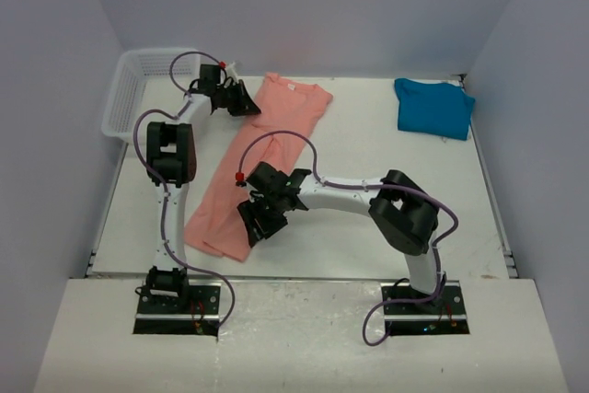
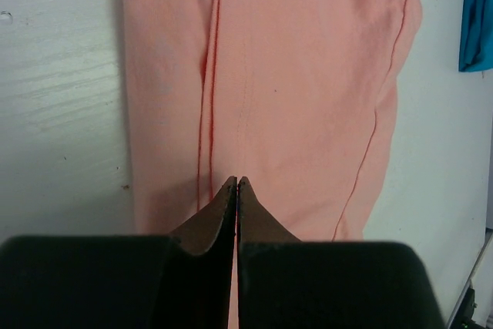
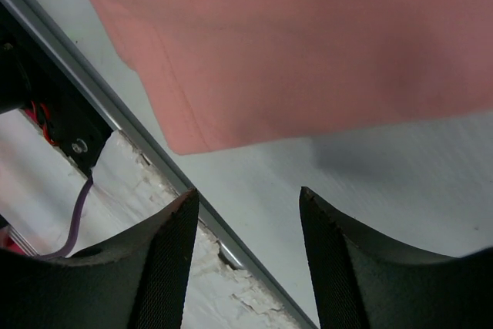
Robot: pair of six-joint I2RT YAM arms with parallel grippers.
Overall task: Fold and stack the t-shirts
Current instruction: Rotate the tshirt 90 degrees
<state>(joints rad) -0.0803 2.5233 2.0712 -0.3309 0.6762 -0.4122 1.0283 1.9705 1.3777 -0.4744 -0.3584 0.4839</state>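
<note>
The salmon-pink t-shirt (image 1: 267,149) lies as a long, narrow strip on the table (image 1: 368,236). Its collar end is just right of the white mesh basket (image 1: 124,98), and its hem end runs diagonally away from the basket toward the arm bases. The teal-blue t-shirt (image 1: 433,108) sits folded, well to the right of the basket. The left gripper (image 2: 236,182) is at the collar end beside the basket, its fingers pressed together. The right gripper (image 3: 246,194) is at the hem end, far from the basket, its fingers spread and holding nothing.
</note>
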